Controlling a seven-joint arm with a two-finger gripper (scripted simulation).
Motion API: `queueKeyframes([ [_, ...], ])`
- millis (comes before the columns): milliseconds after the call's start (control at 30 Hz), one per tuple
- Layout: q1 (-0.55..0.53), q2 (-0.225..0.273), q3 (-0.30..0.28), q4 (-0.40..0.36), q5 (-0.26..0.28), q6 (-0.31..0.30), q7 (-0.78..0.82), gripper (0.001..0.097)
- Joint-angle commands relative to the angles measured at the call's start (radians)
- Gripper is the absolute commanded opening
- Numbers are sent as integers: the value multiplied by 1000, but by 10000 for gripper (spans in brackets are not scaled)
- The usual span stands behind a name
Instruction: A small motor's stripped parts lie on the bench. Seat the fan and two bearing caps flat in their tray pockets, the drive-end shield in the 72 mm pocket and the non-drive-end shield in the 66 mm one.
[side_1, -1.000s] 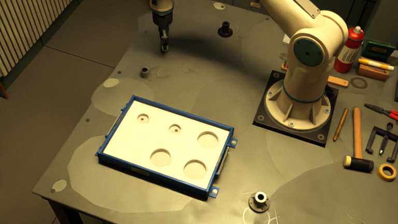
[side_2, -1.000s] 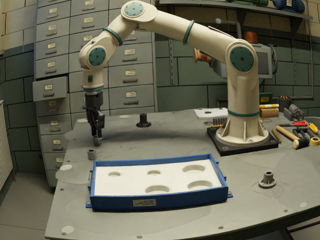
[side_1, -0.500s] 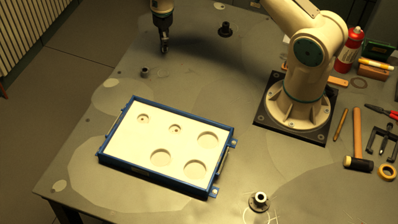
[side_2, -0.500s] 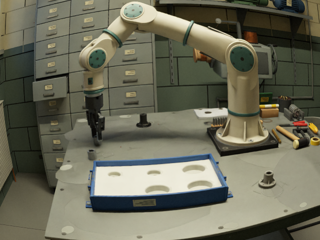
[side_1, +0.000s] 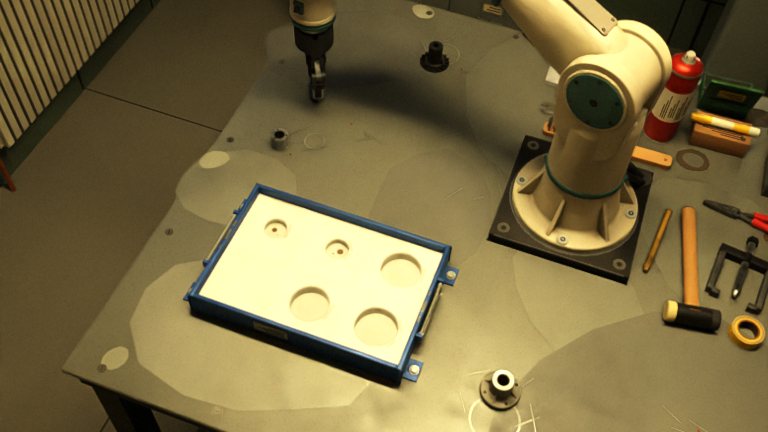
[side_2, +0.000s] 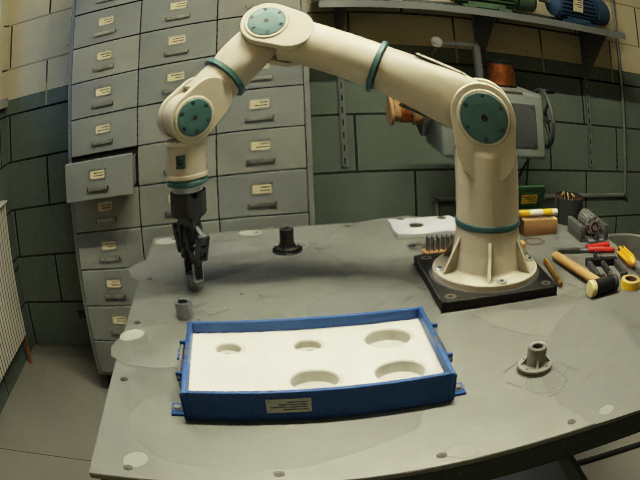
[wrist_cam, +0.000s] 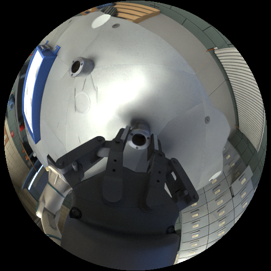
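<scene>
My gripper (side_1: 317, 94) (side_2: 194, 281) (wrist_cam: 138, 138) is down at the far left part of the bench, and its fingers are closed on either side of a small grey bearing cap (wrist_cam: 138, 139) with a dark bore. A second bearing cap (side_1: 279, 138) (side_2: 183, 308) (wrist_cam: 80, 66) stands on the bench between the gripper and the tray. The blue tray (side_1: 322, 279) (side_2: 315, 361) with white foam has two small and three large round pockets, all unfilled. A black fan (side_1: 434, 56) (side_2: 287, 242) sits at the far edge. A grey flanged shield (side_1: 501, 388) (side_2: 534, 358) stands at the near right.
The arm's base (side_1: 574, 209) (side_2: 486, 268) is bolted to the right of the tray. Hand tools, a hammer (side_1: 690, 268), tape and a red spray can (side_1: 674, 96) crowd the right end of the bench. Drawer cabinets stand behind the left edge.
</scene>
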Motion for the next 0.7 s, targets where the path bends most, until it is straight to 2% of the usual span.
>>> queueKeyframes([
  [0,0,0,0,0,0,0,0,345],
  [433,0,1,0,0,1,-1,0,85],
  [667,-1,-10,3,-1,-11,6,7,80],
])
